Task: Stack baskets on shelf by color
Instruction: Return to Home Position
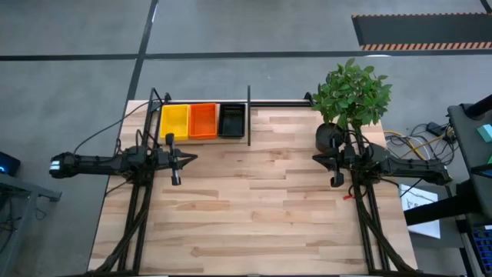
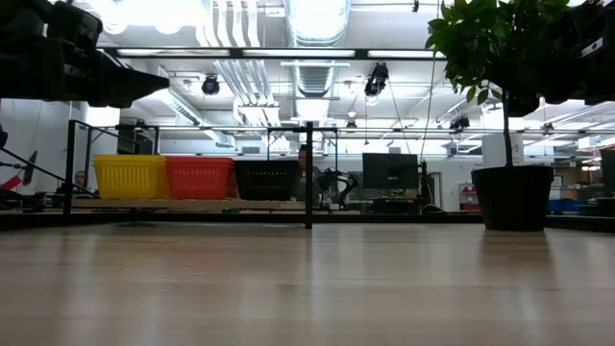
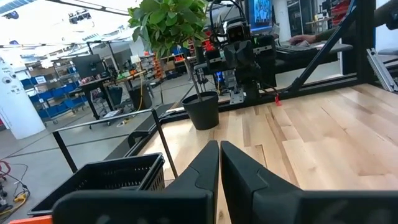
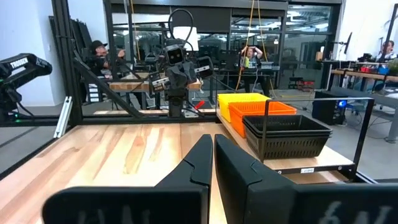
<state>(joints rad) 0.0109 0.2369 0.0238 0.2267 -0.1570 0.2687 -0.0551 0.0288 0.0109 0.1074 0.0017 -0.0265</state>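
The baskets sit on the shelf [image 2: 192, 204] in three nested stacks sorted by colour: the yellow stack [image 1: 174, 121] at the outer end, the orange stack [image 1: 203, 120] in the middle, and the black stack [image 1: 232, 119] just beside the upright divider post [image 1: 249, 115]. The stacks stand side by side in one row, upright, with neighbouring walls touching or nearly so. All three occupy the same section of the shelf, on the left arm's side of the post. The shelf runs along the far edge of the tabletop [image 1: 261, 208].

The left hand [image 1: 188, 159] hangs above the tabletop, near the shelf but apart from it, pointing toward the centre. Its two fingers are pressed together and hold nothing.

The right hand [image 1: 319, 158] hangs on the opposite side, facing the left hand, well apart from the baskets. Its fingers are likewise closed together and empty.

A black plant pot [image 1: 329, 137] with a leafy green plant [image 1: 352, 92] stands at the far right of the tabletop, just beside the right hand.
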